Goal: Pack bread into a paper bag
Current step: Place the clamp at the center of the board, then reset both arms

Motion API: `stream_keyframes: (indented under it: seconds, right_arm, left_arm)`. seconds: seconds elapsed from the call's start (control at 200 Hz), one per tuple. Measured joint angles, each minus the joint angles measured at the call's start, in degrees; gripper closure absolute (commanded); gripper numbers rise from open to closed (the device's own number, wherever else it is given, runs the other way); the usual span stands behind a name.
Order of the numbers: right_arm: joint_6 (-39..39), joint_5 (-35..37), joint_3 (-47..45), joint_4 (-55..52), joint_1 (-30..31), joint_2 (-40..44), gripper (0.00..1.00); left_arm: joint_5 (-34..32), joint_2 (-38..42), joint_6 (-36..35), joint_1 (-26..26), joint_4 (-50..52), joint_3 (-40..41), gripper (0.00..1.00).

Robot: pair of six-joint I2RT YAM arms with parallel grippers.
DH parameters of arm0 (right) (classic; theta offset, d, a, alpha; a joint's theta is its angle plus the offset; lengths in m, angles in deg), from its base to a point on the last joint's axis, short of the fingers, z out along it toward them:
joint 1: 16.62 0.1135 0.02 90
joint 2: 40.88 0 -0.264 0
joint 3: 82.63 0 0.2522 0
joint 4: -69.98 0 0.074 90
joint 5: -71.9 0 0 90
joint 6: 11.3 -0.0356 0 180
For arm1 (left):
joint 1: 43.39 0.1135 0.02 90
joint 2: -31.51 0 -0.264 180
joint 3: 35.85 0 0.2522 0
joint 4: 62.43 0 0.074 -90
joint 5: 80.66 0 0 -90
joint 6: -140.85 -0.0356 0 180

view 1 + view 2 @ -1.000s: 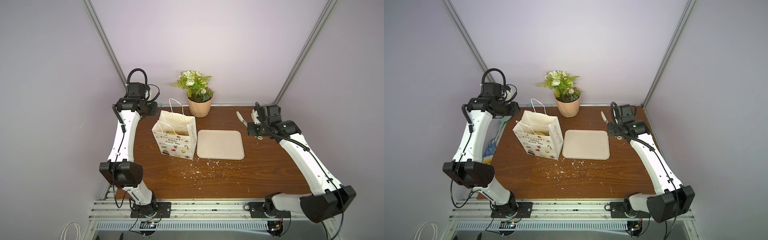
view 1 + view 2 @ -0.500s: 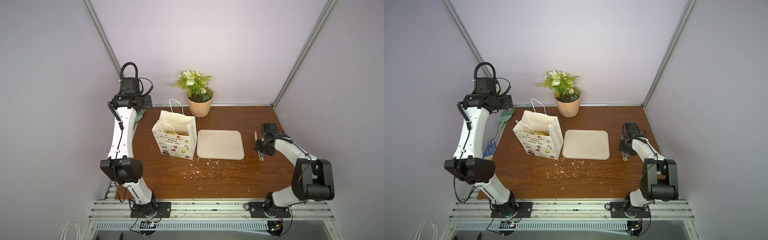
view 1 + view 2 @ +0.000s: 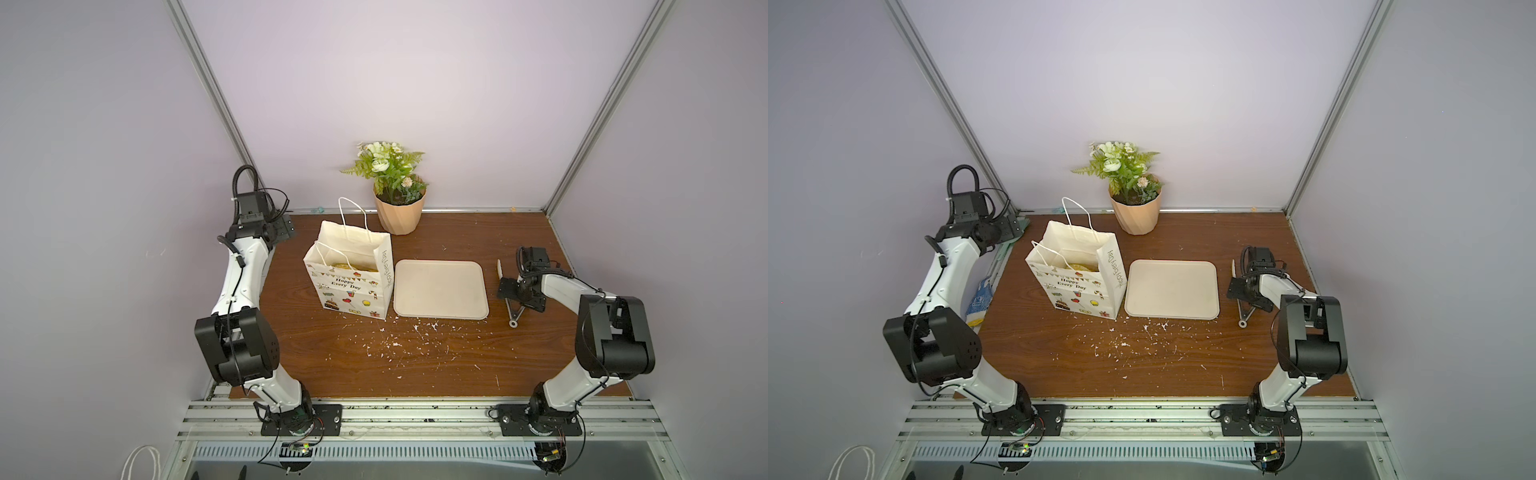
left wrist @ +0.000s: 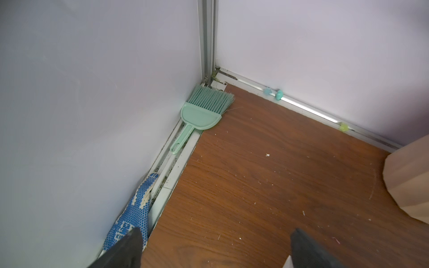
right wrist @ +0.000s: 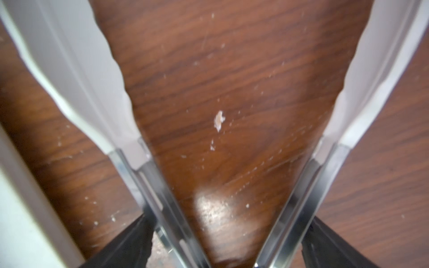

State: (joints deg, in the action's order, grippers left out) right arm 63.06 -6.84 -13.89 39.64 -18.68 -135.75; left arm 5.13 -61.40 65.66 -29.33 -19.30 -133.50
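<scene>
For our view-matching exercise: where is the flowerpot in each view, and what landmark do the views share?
Top view: flowerpot by the back wall, behind bag and tray.
Top view: same place, behind bag and tray.
Left wrist: only its peach side, cut off at the frame edge.
Right wrist: not in it; only tongs and table.
Shared landmark: the brown table, in all four views.
</scene>
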Motion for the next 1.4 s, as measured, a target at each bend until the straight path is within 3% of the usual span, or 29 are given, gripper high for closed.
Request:
stream_keyframes:
  seconds: [0.23, 0.52, 0.891, 1.106, 1.276, 1.396]
  right_arm:
    - [1.7, -0.8, 2.5, 4.4, -0.6, 0.6, 0.01]
    - [5.6, -4.2, -11.1, 27.3, -1.0, 5.0, 0.0]
    - [8.2, -6.3, -23.1, 50.1, -1.1, 5.2, 0.0]
    - [8.4, -6.5, -24.6, 55.4, -0.9, 4.3, 0.0]
    - [8.5, -5.4, -32.4, 62.2, -0.4, 9.2, 0.01]
    - [8.9, -4.9, -36.1, 66.3, 0.3, 11.2, 0.01]
  left_arm:
    - [-0.6, 2.4, -0.3, 0.0, -14.4, 17.4, 0.0]
    - [3.2, 7.1, -1.3, 0.0, -37.2, 39.6, 0.0]
    - [2.7, 7.9, -3.5, -3.5, -57.0, 49.2, 0.0]
    - [-4.0, 10.1, -4.1, -9.2, -65.5, 57.3, 0.0]
    - [-8.4, 12.7, -3.8, -9.6, -74.8, 66.0, 0.0]
    - [-10.3, 11.9, -4.9, -11.0, -79.1, 67.4, 0.0]
